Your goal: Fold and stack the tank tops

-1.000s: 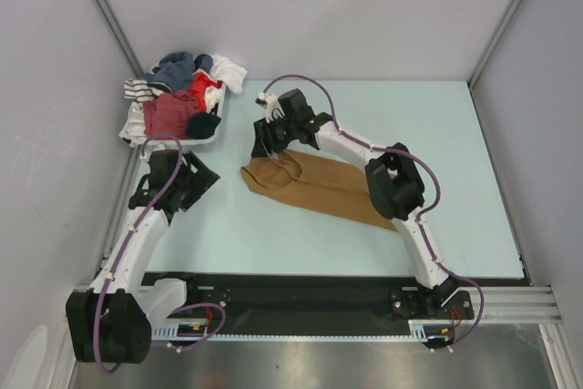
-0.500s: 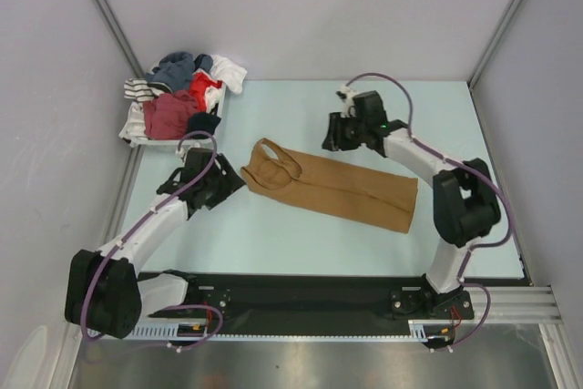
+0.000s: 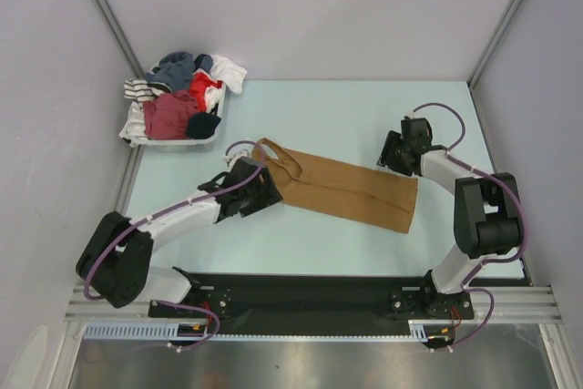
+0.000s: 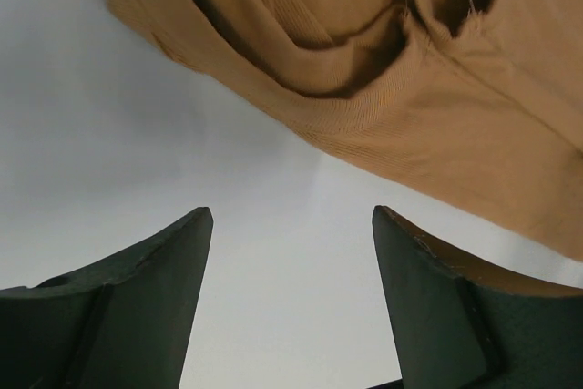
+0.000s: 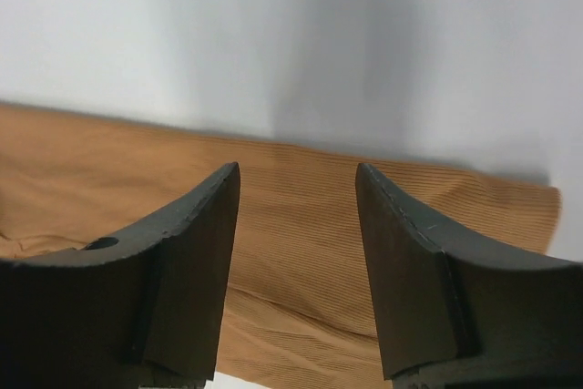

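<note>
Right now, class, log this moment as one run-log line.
tan tank top: lying flat | left pincer: open, near straps | right pincer: open, near hem

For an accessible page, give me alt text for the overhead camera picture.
A tan tank top lies flat on a pale blue table, the left arm at its strap end and the right arm by its hem end. A white tray heaped with mixed clothes sits at the far left.
</note>
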Motion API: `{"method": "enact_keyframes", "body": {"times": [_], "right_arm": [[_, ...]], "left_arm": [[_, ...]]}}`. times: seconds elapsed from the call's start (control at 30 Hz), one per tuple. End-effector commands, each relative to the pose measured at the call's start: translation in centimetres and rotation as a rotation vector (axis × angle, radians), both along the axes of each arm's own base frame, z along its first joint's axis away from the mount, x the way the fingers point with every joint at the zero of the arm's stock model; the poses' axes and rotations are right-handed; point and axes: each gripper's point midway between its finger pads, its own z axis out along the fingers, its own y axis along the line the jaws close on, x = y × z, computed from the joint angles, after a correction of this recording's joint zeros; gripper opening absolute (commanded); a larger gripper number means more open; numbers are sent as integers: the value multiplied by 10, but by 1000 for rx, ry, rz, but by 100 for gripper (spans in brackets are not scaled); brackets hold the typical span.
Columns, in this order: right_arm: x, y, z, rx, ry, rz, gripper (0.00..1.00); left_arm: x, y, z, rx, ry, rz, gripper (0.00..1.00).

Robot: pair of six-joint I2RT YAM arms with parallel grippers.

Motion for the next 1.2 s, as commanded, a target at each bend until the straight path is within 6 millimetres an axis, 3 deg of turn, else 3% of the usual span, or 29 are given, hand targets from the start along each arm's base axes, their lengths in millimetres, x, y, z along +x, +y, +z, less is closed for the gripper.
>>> {"method": "enact_keyframes", "body": {"times": [0.0,0.27,0.5,0.7,0.8,0.93,1.0,1.03,1.1,1.13,1.17], "right_arm": [[14,-25,26,-57,-93,-127,59],[2,-60,5,-114,-36,-278,50],[-11,-68,-18,-123,25,-322,44],[-33,-75,-43,-135,123,-389,31],[-42,-79,-43,-143,152,-425,30],[-60,-67,-51,-115,216,-420,24],[-73,-63,-55,-131,254,-437,24],[-78,-57,-55,-137,260,-430,25],[-92,-49,-60,-135,294,-429,26],[-98,-38,-58,-132,292,-402,26],[-108,-32,-63,-128,304,-384,26]], "left_arm": [[14,-30,9,-47,-52,-34,77],[28,-37,-7,-4,-20,-21,77],[49,-13,-25,64,12,70,77],[71,-6,-33,107,43,123,77],[85,4,-39,119,68,171,77],[104,11,-49,134,92,189,76],[119,9,-43,147,86,191,76],[124,10,-52,168,104,194,76],[142,3,-45,164,91,188,76],[145,1,-56,177,115,182,76],[163,-7,-43,156,83,179,76]]}}
